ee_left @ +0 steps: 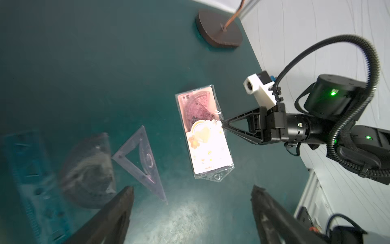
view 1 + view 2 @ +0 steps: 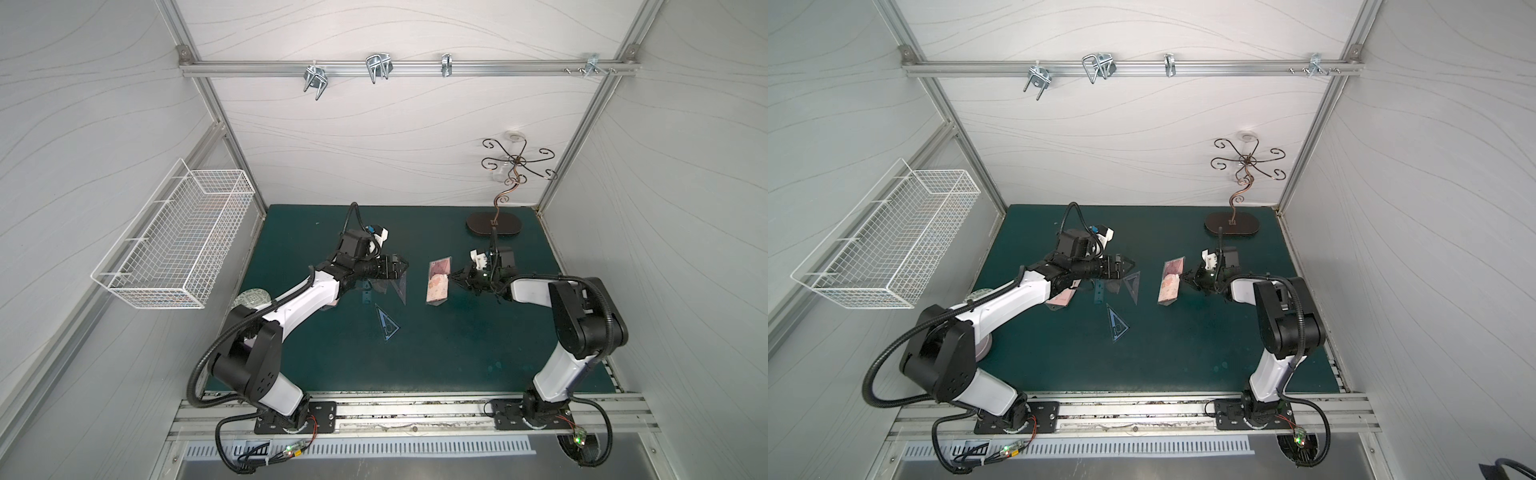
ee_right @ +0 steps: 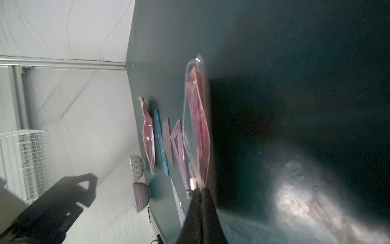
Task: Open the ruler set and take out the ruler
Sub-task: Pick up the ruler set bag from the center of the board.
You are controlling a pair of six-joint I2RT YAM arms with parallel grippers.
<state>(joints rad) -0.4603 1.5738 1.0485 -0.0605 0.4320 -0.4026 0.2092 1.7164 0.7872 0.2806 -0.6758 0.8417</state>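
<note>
The left arm [image 2: 297, 305] and right arm [image 2: 548, 376] pair white shells with black joints, each trailing a ribbed black hose [image 2: 192, 380], bolted to a black screw-holed plate [image 2: 324, 409] at 6 o'clock, with green LEDs [image 1: 333, 93] and a white wrist camera [image 1: 259, 88].

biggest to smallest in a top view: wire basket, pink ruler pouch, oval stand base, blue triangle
1. wire basket
2. oval stand base and pink ruler pouch, about alike
3. blue triangle
</note>
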